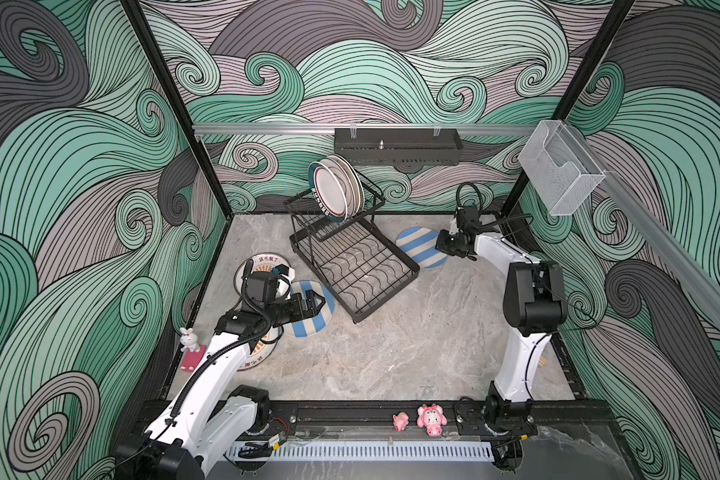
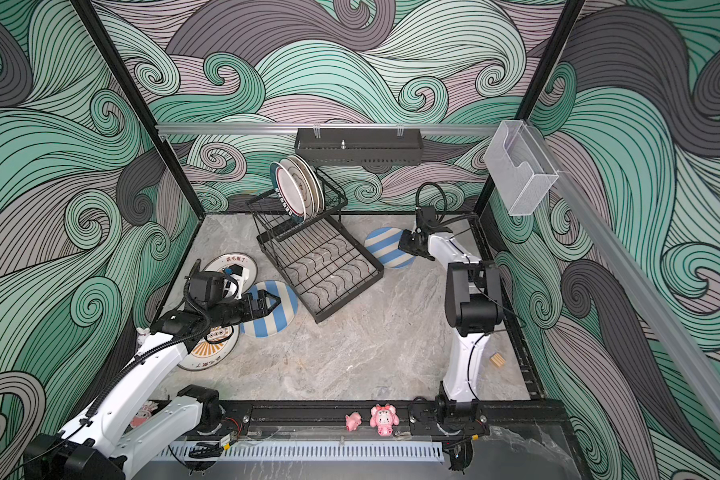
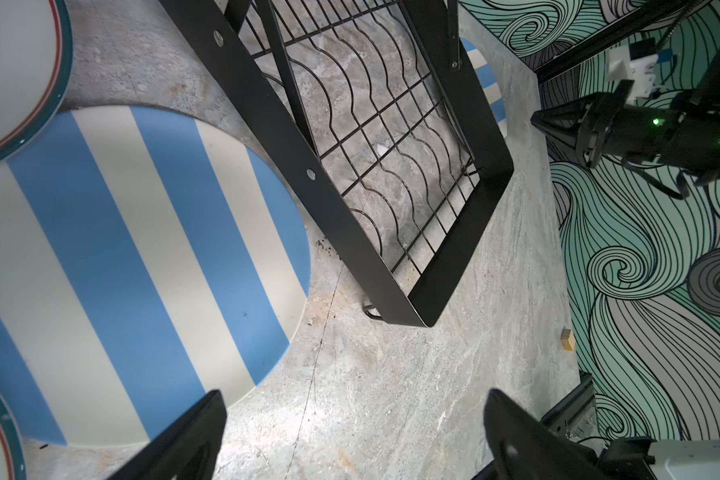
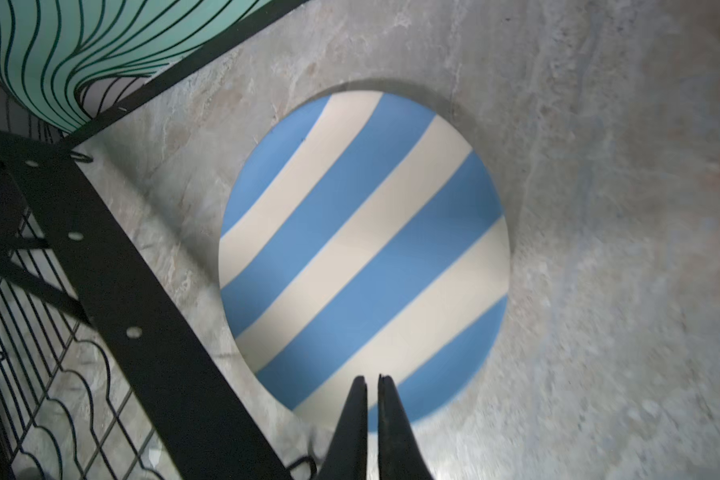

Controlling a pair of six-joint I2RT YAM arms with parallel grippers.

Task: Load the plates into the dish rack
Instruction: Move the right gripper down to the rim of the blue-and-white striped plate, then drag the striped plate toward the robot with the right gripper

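The black wire dish rack (image 1: 387, 296) (image 2: 350, 296) stands mid-table, with a row of plates (image 1: 335, 189) (image 2: 298, 187) on edge in its raised basket. One blue-cream striped plate (image 1: 418, 247) (image 4: 362, 249) lies flat to the rack's right. My right gripper (image 1: 441, 245) (image 4: 373, 379) hovers over its near edge, shut and holding nothing. A second striped plate (image 1: 314, 309) (image 3: 142, 270) lies left of the rack. My left gripper (image 1: 319, 303) (image 3: 354, 399) is open well above that plate's edge, with only bare table between the jaws. A red-lettered plate (image 1: 262, 266) and an orange-sunburst plate (image 2: 208, 345) lie partly under the left arm.
A black perforated shelf (image 1: 398, 145) hangs on the back wall and a white mesh box (image 1: 558, 170) on the right rail. Pink figurines (image 1: 431, 417) sit at the front edge and a white rabbit figure (image 1: 188, 338) at the left. A small wooden block (image 2: 496, 359) lies near the right arm's base.
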